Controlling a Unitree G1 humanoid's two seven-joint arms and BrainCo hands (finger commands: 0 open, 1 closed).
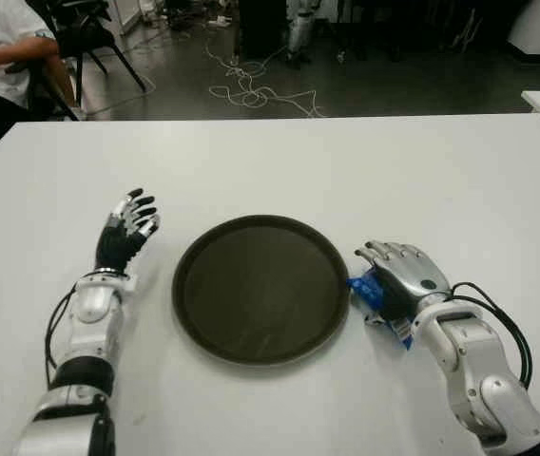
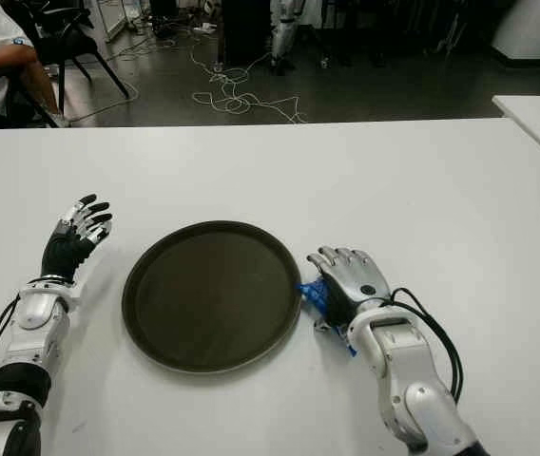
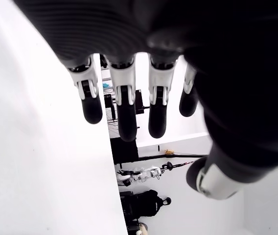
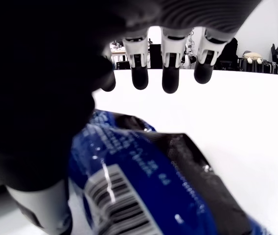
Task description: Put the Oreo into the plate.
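Oreo [image 4: 144,186] under right hand [image 1: 398,275], fingers extended, beside plate [image 1: 261,288].

The white table [image 1: 346,171] carries little. A round dark plate [image 1: 262,288] sits near the front edge, midway between the table's left and right edges; its low raised rim is the only barrier around an empty inside. The blue Oreo packet [image 1: 373,296] lies just off the plate's right rim, under the right hand [image 1: 403,275], whose fingers are extended over it, not closed. The left hand [image 1: 125,231] shows just left of the plate, fingers spread, with bare tabletop between them. The whole far half of the table, up to its far edge, is open surface. A seated person [image 1: 4,47] is beyond the far left corner
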